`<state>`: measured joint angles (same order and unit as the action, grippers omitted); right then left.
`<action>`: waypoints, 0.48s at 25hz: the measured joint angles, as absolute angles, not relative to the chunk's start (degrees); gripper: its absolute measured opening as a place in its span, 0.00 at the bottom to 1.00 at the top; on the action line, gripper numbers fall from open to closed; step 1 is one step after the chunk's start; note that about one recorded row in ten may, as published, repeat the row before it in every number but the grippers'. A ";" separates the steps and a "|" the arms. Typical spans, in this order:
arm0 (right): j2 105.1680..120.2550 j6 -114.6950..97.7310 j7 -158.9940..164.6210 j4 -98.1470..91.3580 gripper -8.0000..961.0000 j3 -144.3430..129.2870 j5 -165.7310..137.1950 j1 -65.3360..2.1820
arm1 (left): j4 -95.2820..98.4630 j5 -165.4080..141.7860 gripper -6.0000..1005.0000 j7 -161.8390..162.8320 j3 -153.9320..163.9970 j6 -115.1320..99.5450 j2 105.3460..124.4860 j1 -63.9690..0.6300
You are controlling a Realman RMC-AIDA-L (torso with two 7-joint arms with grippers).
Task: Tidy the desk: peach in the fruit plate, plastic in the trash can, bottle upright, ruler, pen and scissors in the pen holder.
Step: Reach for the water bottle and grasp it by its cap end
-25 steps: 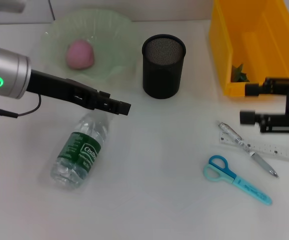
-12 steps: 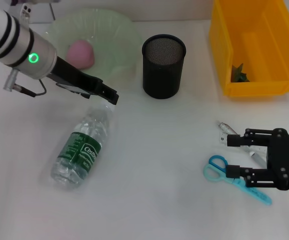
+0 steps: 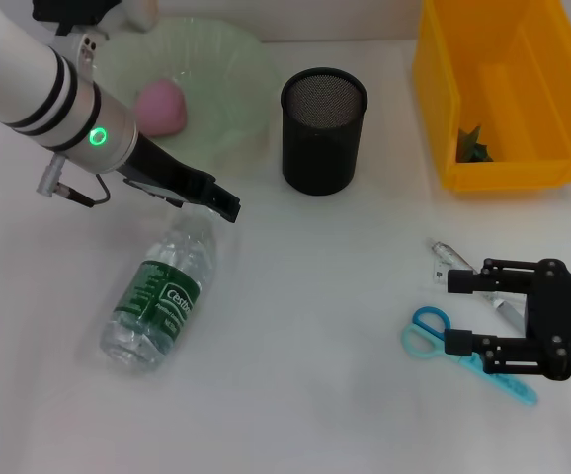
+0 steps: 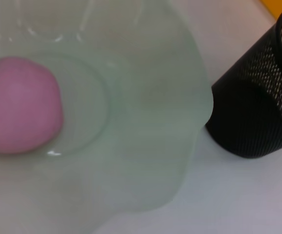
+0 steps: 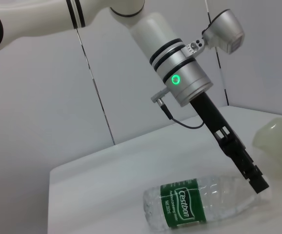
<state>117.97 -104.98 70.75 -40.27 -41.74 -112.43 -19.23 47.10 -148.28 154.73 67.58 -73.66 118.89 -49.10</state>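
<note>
R gripper [image 3: 453,313] jaws apart, low over scissors [image 3: 468,354] and pen [image 3: 455,259] on desk; grab pending, needs lowering. L gripper [image 3: 228,205] at bottle [image 3: 160,296] neck, lying flat; jaws unclear.

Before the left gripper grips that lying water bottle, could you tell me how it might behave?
The bottle lies on its round side, so it may roll if nudged. It looks clear and empty, so probably light, and its thin plastic may dent under pressure. The left gripper hovers near its cap end; the right gripper is over the scissors.
</note>
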 joint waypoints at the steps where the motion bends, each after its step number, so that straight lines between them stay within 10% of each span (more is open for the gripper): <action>1: 117.98 -104.99 70.75 -40.26 0.74 -41.75 -112.42 -19.26 | 46.66 -148.31 0.83 154.76 67.95 -73.38 118.90 -49.21; 12: 117.80 -104.84 70.71 -39.16 0.74 -41.12 -112.41 -19.61 | 46.15 -148.55 0.82 155.14 70.02 -72.90 119.00 -49.37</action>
<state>117.80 -104.84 70.71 -39.16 -41.12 -112.41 -19.61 46.15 -148.55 155.14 70.02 -72.90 119.00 -49.37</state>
